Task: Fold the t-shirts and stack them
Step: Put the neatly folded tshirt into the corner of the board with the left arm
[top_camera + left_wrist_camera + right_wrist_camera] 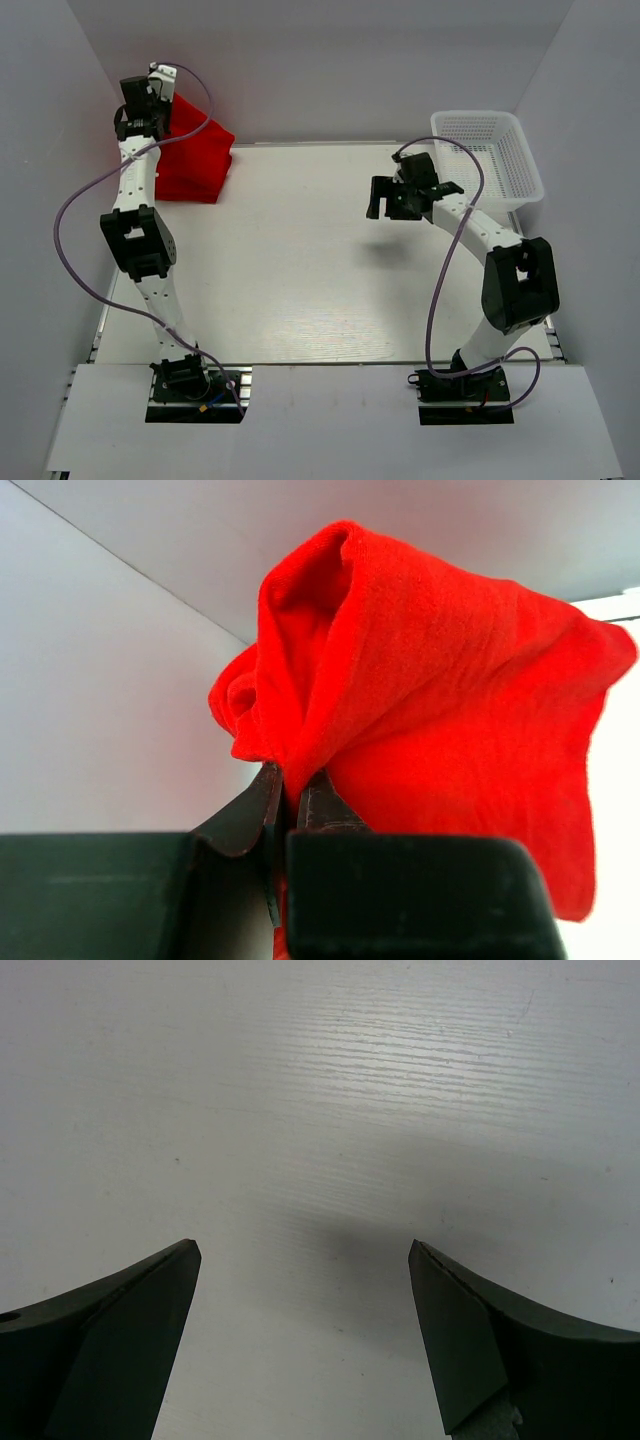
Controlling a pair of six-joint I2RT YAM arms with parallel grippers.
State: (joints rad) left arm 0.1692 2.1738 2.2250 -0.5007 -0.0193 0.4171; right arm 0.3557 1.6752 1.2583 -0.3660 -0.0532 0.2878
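A bright red cloth (195, 155) lies bunched and partly folded at the far left corner of the white table (300, 280). My left gripper (165, 98) is raised over that corner and is shut on a fold of the cloth (420, 680), which drapes up and over the fingers (255, 810) in the left wrist view. My right gripper (385, 197) hangs above the table's right half, open and empty. In the right wrist view its two fingertips (170, 1290) stand wide apart over bare tabletop.
A white plastic mesh basket (490, 160) stands at the far right corner. Grey walls close in the back and both sides. The left arm's purple cable loops out past the table's left edge.
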